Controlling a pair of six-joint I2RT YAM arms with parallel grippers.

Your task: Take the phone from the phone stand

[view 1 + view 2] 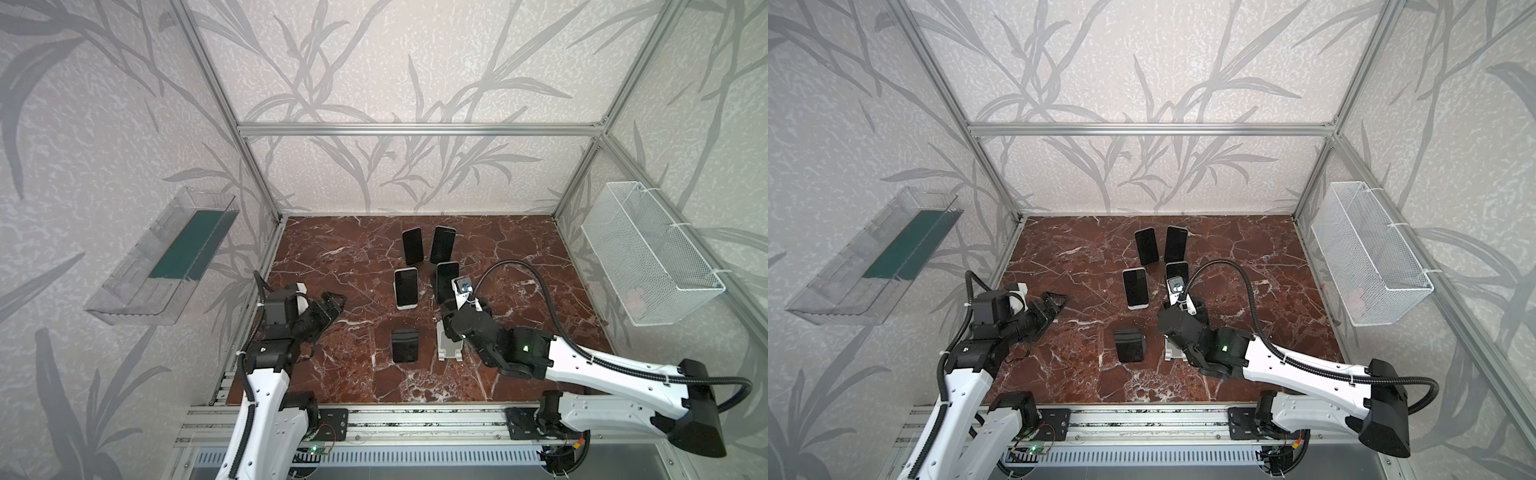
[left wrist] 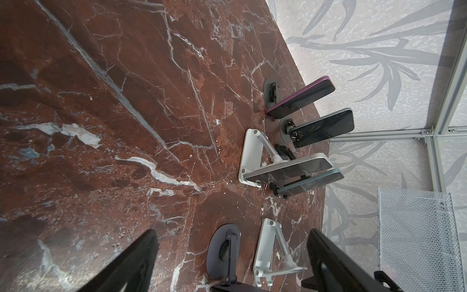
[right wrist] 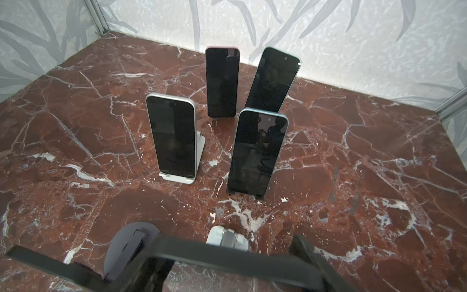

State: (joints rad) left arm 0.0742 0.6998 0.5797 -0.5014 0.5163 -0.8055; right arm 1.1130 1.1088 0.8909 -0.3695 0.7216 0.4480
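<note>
In the right wrist view a dark phone (image 3: 202,249) lies crosswise between the fingers of my right gripper (image 3: 226,250), which is shut on it. Just beyond it stands the white phone stand (image 3: 227,233), with nothing on it. In both top views the right gripper (image 1: 452,319) hangs over that stand (image 1: 449,350) and the wrist hides the phone. The left wrist view shows the same stand (image 2: 266,250) with its cradle bare. My left gripper (image 1: 332,301) is open and holds nothing, low over the table's left side.
Several phones rest on stands behind, the nearest a white one (image 1: 406,287) and a blue-edged one (image 1: 446,275). A black stand (image 1: 405,345) sits left of the white stand. A wire basket (image 1: 648,253) hangs on the right wall, a clear bin (image 1: 166,257) on the left.
</note>
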